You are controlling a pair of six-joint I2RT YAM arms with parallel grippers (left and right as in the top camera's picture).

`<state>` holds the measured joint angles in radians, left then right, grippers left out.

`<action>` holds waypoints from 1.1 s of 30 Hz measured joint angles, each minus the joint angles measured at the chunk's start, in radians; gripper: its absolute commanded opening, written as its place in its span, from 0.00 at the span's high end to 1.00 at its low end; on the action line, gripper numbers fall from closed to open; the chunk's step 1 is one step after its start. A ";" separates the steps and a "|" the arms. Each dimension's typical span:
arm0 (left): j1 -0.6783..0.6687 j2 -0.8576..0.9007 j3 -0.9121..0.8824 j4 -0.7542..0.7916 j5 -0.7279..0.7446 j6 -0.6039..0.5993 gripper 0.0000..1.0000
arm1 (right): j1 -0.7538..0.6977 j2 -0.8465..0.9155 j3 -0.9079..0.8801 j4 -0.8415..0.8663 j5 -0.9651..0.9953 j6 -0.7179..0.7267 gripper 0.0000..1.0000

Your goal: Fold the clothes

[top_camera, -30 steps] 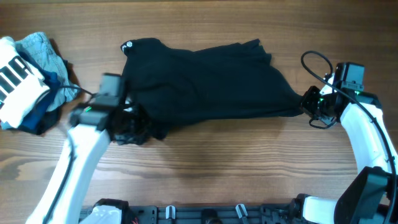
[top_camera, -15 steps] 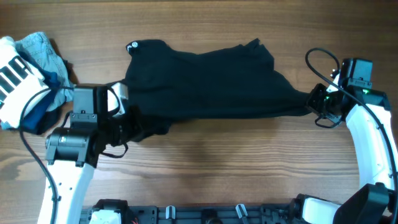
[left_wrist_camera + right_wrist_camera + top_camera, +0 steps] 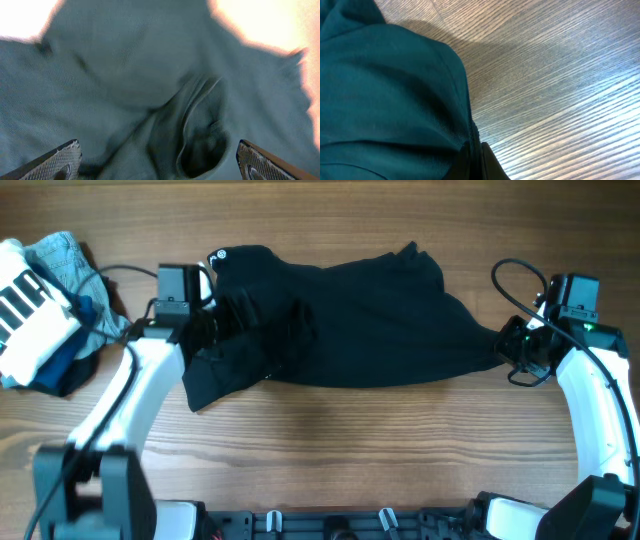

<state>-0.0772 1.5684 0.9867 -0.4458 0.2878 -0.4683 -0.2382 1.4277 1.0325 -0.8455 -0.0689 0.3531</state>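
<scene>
A black garment [image 3: 350,320] lies spread across the middle of the wooden table [image 3: 330,440], with a bunched fold on its left part. My left gripper [image 3: 235,320] hovers over that left part and is open. In the left wrist view its fingers [image 3: 62,160] stand wide apart above the rumpled cloth [image 3: 150,75], holding nothing. My right gripper [image 3: 502,345] is at the garment's right tip and shut on it. In the right wrist view the gripper [image 3: 475,157] pinches the fabric's edge [image 3: 395,90] well above the tabletop.
A pile of other clothes [image 3: 45,300], white striped, light blue and dark blue, sits at the far left edge. The right arm's cable [image 3: 510,280] loops beside the garment's right end. Bare wood [image 3: 330,440] runs along the front.
My left gripper moved from the garment's near-left corner toward the far side, over the cloth, and opened, letting the fabric go. The right gripper has stayed shut on the right tip.
</scene>
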 measured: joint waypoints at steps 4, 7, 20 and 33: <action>-0.008 0.070 -0.002 -0.106 0.094 0.000 0.00 | 0.000 0.000 0.000 0.001 0.003 0.000 0.96; -0.065 0.068 -0.002 -0.128 0.126 0.008 0.00 | 0.000 0.000 0.000 0.001 0.003 0.000 0.96; -0.383 0.068 -0.002 -0.027 -0.303 0.092 0.29 | 0.000 0.000 0.000 0.001 0.003 0.000 0.95; -0.383 0.163 -0.002 0.055 -0.354 0.116 0.24 | 0.000 0.000 0.000 0.002 0.003 0.000 0.95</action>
<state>-0.4603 1.7309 0.9848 -0.3904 -0.0662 -0.3527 -0.2382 1.4277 1.0325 -0.8440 -0.0658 0.3531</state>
